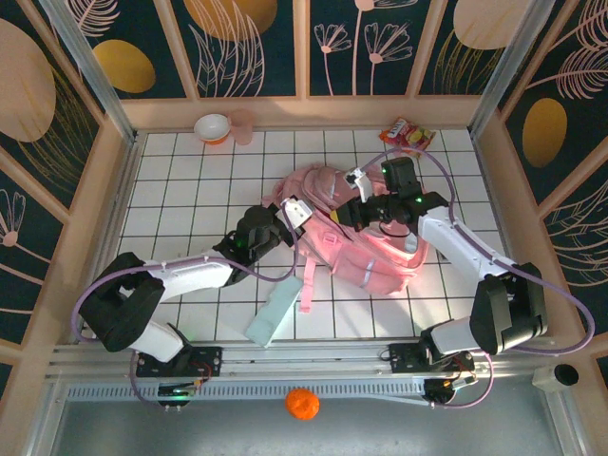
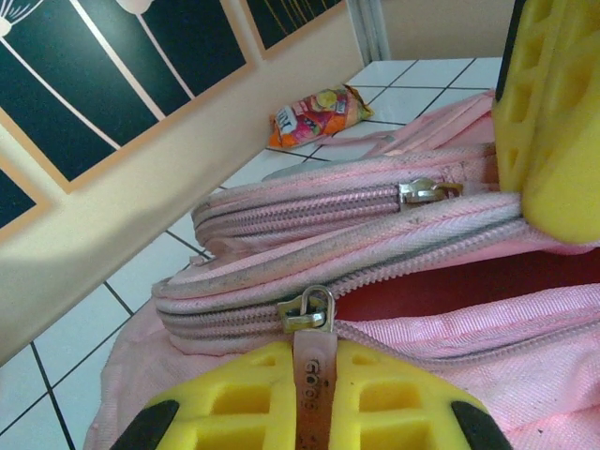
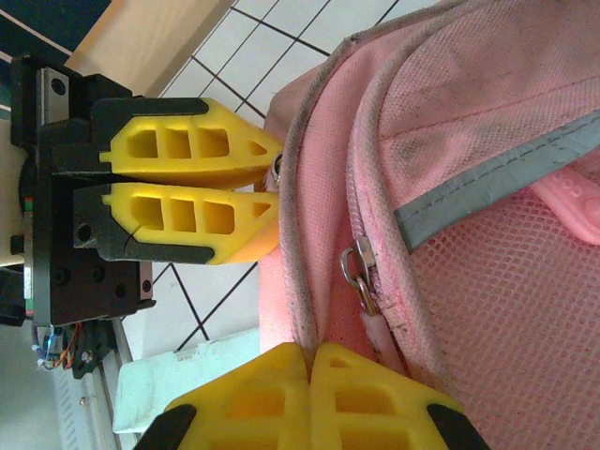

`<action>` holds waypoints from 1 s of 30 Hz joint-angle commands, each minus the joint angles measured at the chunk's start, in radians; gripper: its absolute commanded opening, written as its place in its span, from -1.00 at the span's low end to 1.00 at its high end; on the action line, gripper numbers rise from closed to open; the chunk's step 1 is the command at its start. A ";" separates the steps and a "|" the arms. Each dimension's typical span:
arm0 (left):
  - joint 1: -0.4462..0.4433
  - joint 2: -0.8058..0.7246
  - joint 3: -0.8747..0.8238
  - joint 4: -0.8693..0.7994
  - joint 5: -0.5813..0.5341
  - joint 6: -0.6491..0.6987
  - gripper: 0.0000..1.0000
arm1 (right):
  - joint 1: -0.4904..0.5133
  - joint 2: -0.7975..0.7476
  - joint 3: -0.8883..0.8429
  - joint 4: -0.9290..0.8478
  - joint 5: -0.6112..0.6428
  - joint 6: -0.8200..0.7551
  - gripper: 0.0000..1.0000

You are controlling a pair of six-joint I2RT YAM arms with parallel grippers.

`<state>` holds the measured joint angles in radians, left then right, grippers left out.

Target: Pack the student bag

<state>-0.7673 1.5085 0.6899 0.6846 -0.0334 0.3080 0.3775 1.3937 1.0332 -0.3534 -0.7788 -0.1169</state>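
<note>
Bag (image 1: 375,252): pink, soft, mid-table, zip part open, red inside.
Left gripper (image 2: 314,364): clamped on zip pull (image 2: 307,309).
Right gripper (image 3: 310,361): jaws together, likely pinching bag edge.

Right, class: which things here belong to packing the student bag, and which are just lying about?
In the job:
student bag
left gripper, shut on the bag's zip pull
right gripper, shut on the bag's rim

Lying about:
snack packet
bowl
pink cup
pale flat item beside the bag, perhaps meant for packing
orange round thing
</note>
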 commanded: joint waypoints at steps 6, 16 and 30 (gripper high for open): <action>0.139 -0.046 0.023 -0.076 0.124 -0.083 -1.00 | -0.052 -0.076 0.067 -0.078 -0.026 -0.095 -1.00; 0.156 -0.037 0.067 -0.150 0.478 -0.064 -1.00 | -0.052 -0.080 0.073 -0.122 0.036 -0.168 -1.00; 0.150 -0.018 0.113 -0.215 0.631 -0.076 -1.00 | 0.205 -0.012 0.070 0.028 0.439 -0.141 0.00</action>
<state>-0.6136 1.4933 0.7650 0.4473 0.5396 0.2371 0.5575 1.3457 1.0691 -0.3553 -0.4255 -0.2539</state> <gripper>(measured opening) 0.077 0.500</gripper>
